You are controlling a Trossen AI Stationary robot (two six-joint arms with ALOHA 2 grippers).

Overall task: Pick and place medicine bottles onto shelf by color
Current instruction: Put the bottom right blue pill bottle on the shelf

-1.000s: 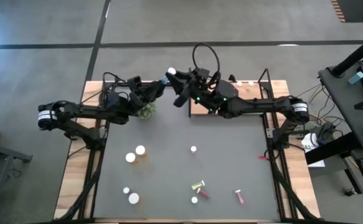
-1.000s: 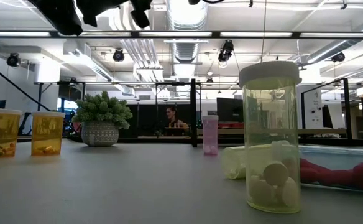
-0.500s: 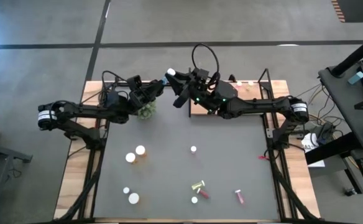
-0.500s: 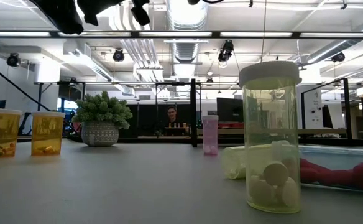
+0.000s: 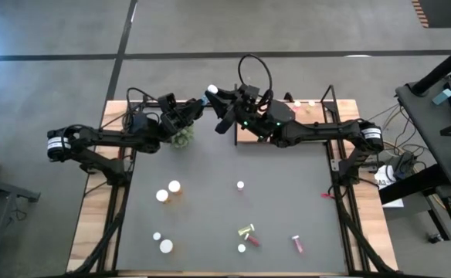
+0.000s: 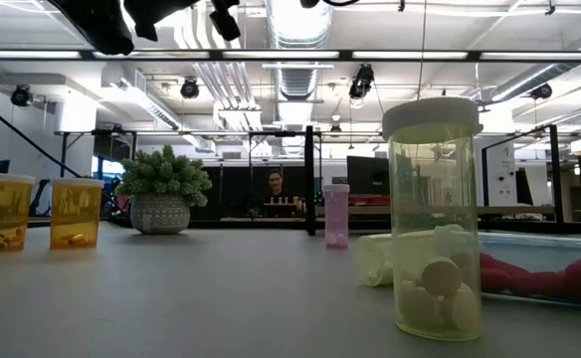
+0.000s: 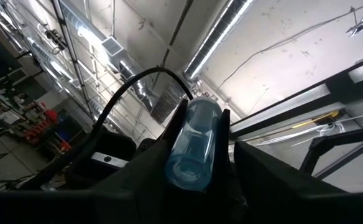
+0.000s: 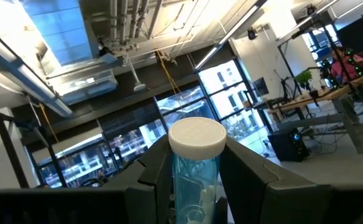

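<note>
The left gripper (image 7: 201,117) and the right gripper (image 8: 197,149) meet nose to nose, raised over the table's far edge, and both are clamped on one blue vial (image 7: 191,149). The left fingers (image 7: 149,168) press its clear blue body from either side, with its base facing that wrist. The right fingers (image 8: 158,171) close on it just below the white cap (image 8: 197,138).

Just beside the left gripper (image 5: 198,107), on the near side, sits the fuzzy green plant ball (image 5: 182,138). Under and behind the right gripper (image 5: 224,99) lies the wooden shelf (image 5: 303,112), edged with black rods.

Well apart from both grippers, toward the table's near side, the other bottles are scattered. Two orange bottles (image 5: 169,191) stand side by side on the left arm's side. A small white-capped vial (image 5: 240,185) stands alone mid-table. Farther still stand two white-capped bottles (image 5: 162,242), then a yellow-green vial (image 5: 246,229) with a red vial (image 5: 252,241) lying just beside it. A pink vial (image 5: 296,243) lies toward the right arm's side.
</note>
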